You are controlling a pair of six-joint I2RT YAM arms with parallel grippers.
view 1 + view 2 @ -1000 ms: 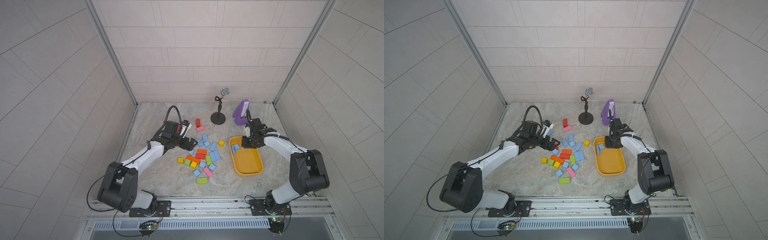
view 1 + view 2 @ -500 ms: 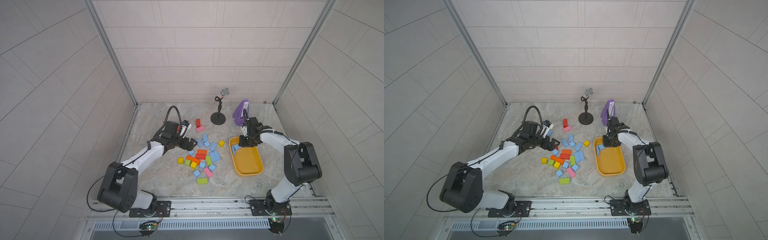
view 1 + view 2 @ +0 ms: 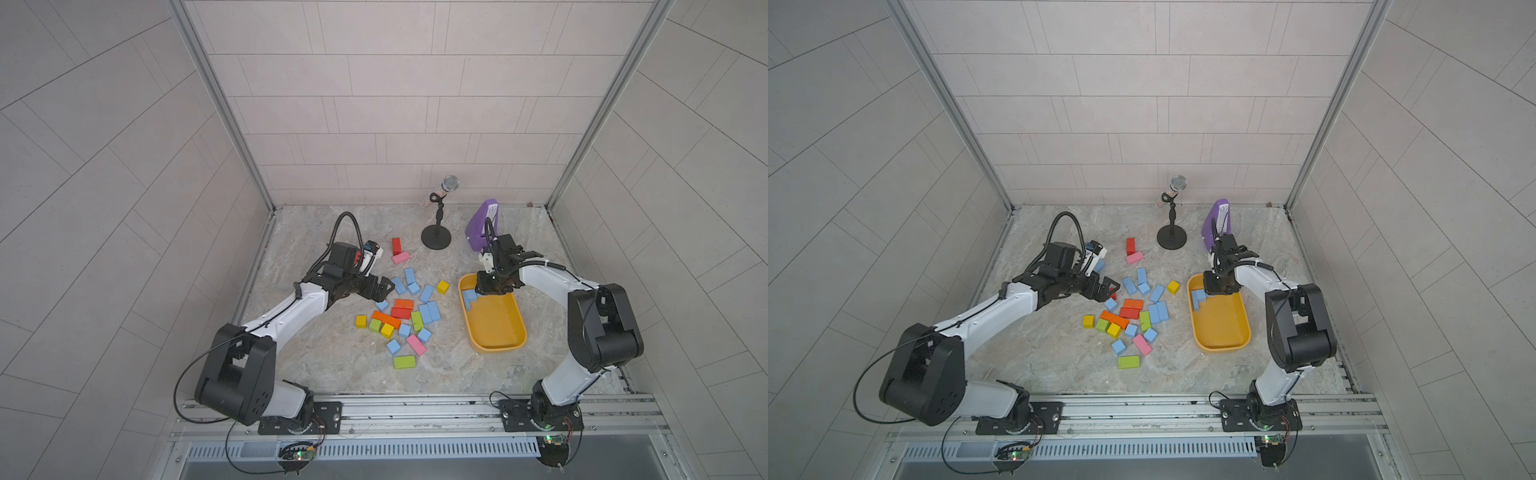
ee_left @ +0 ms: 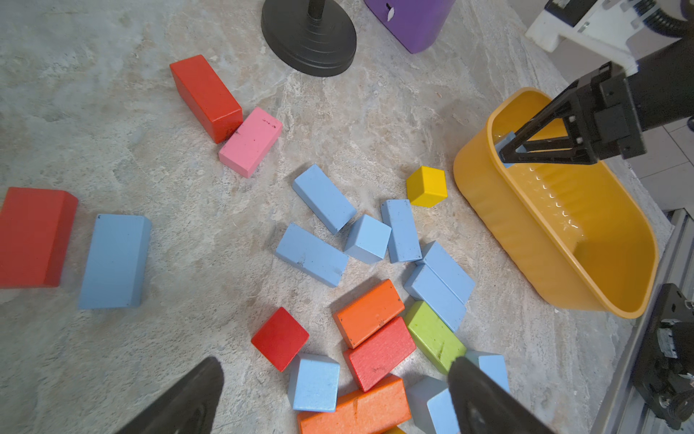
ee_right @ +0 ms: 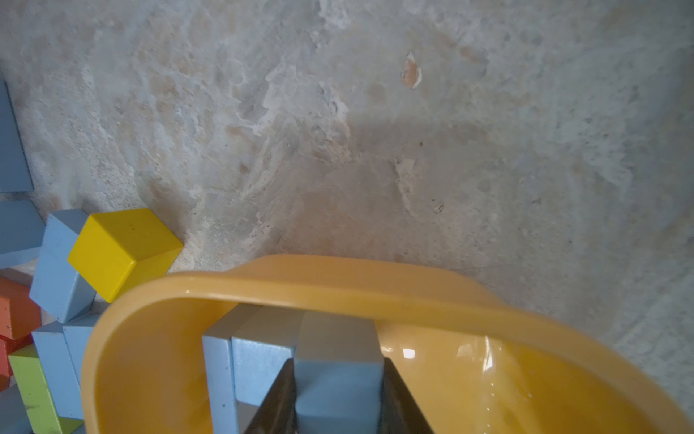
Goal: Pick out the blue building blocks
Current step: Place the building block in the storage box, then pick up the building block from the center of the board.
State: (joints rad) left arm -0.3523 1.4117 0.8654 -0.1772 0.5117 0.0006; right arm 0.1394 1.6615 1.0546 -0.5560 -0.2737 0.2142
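Several blue building blocks (image 3: 430, 311) (image 3: 1158, 311) (image 4: 323, 198) lie scattered in a mixed pile at mid-table. My left gripper (image 3: 380, 291) (image 3: 1104, 291) (image 4: 334, 366) hovers open over the pile's left edge, with a blue cube (image 4: 313, 383) below its gap. My right gripper (image 3: 484, 291) (image 3: 1212, 289) (image 5: 338, 366) (image 4: 505, 152) reaches into the far end of the yellow tray (image 3: 521, 328) (image 3: 1248, 328) (image 5: 338, 274). It is shut on a blue block (image 5: 338, 349) that touches both fingers. Two more blue blocks (image 3: 469, 298) (image 5: 259, 357) lean in that corner of the tray.
Red (image 3: 396, 246), pink (image 3: 401, 257), orange, green (image 3: 404, 362) and yellow (image 3: 443, 286) blocks mix with the blue ones. A microphone stand (image 3: 435, 241) and a purple box (image 3: 482, 226) stand at the back. The tray's near half holds nothing.
My right gripper has moved slightly left and down into the tray's far corner with its blue block. The left arm has not moved.
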